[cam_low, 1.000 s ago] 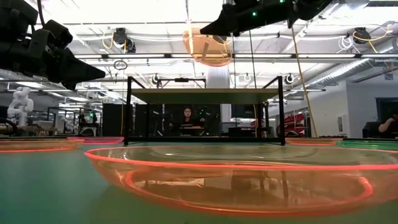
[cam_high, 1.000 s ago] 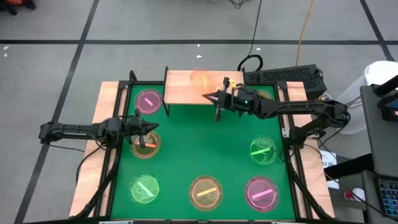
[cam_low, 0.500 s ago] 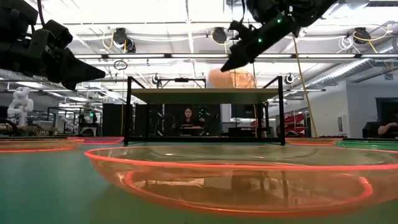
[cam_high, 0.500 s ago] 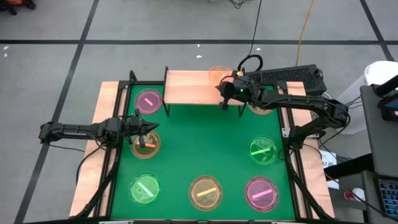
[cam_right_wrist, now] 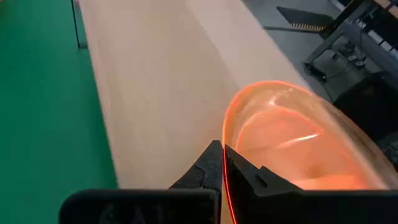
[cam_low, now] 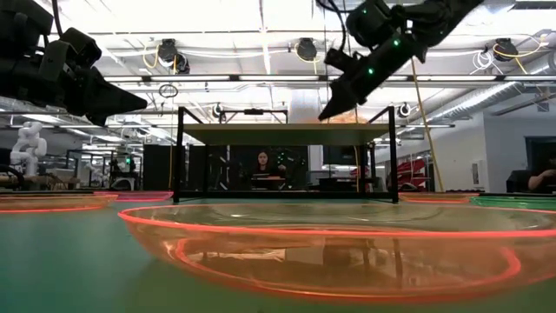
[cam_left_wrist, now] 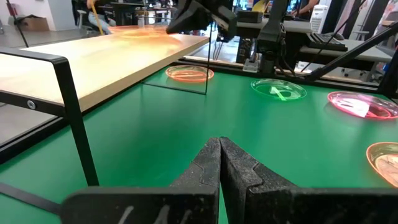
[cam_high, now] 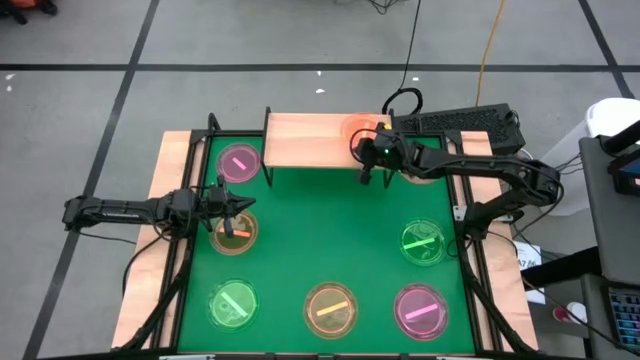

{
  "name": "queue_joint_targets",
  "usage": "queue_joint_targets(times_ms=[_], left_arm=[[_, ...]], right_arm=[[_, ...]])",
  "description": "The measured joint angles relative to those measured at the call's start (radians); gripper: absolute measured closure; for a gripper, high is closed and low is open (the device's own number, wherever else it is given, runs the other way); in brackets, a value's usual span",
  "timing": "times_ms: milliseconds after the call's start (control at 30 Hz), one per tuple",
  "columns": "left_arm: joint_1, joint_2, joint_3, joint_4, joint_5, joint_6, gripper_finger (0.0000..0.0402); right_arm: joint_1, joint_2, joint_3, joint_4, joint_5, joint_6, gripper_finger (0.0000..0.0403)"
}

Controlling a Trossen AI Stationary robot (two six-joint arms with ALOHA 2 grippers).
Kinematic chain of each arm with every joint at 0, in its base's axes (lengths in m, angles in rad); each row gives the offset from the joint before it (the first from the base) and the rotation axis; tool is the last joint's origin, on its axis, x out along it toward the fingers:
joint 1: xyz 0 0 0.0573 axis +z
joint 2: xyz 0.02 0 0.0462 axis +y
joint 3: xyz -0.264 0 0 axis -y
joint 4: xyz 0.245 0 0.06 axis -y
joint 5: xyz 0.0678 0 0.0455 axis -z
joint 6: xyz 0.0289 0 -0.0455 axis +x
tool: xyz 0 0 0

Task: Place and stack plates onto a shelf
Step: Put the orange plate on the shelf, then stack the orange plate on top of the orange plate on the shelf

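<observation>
My right gripper is over the right end of the light-wood shelf, shut on an orange plate. The right wrist view shows this plate tilted above the board. My left gripper is shut and empty, hovering at the far edge of another orange plate that lies flat on the green mat. Pink, green, orange, pink and green plates also lie flat on the mat. My right gripper pinches the orange plate's near rim between its two fingers, which slant down from the table's right side. The plate is tilted, its hollow side up, over the shelf's right end. Whether its far edge touches the board cannot be told.
One more orange plate lies partly under the right arm beside the shelf. The shelf stands on thin black legs at the mat's far edge. Black frame rails run along the mat's sides. A keyboard sits beyond the far right corner.
My right gripper has carried the orange plate from over the shelf's middle toward its right end and down, tipping its fingers downward. The plate has dropped from well above the board to just over it. The left arm has kept still.
</observation>
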Motion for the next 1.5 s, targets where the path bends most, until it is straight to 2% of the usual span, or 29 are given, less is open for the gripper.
queue_joint_targets(times_ms=[200, 367, 667, 867, 1167, 1233, 1400, 1500], left_arm=[[0.0, 0.0, 0.0, 0.0, 0.0, 0.0, 0.04], [0.0, 0.0, 0.0, 0.0, 0.0, 0.0, 0.04], [0.0, 0.0, 0.0, 0.0, 0.0, 0.0, 0.04], [0.0, 0.0, 0.0, 0.0, 0.0, 0.0, 0.04], [0.0, 0.0, 0.0, 0.0, 0.0, 0.0, 0.04], [0.0, 0.0, 0.0, 0.0, 0.0, 0.0, 0.04], [0.0, 0.0, 0.0, 0.0, 0.0, 0.0, 0.04], [0.0, 0.0, 0.0, 0.0, 0.0, 0.0, 0.04]], right_arm=[[0.004, -0.001, -0.08, 0.101, -0.005, 0.011, 0.0403], [0.024, -0.001, -0.103, 0.163, -0.053, 0.008, 0.0395], [0.043, 0.001, -0.104, 0.192, -0.051, -0.017, 0.0334], [0.047, -0.014, -0.104, 0.192, -0.001, -0.019, 0.0302], [0.156, -0.229, -0.104, 0.246, -0.002, -0.036, 0.0292], [0.188, -0.281, -0.105, 0.236, -0.005, 0.009, 0.0293], [0.262, -0.362, -0.162, 0.272, -0.161, 0.106, 0.03], [0.31, -0.375, -0.2, 0.32, -0.185, 0.107, 0.0308]])
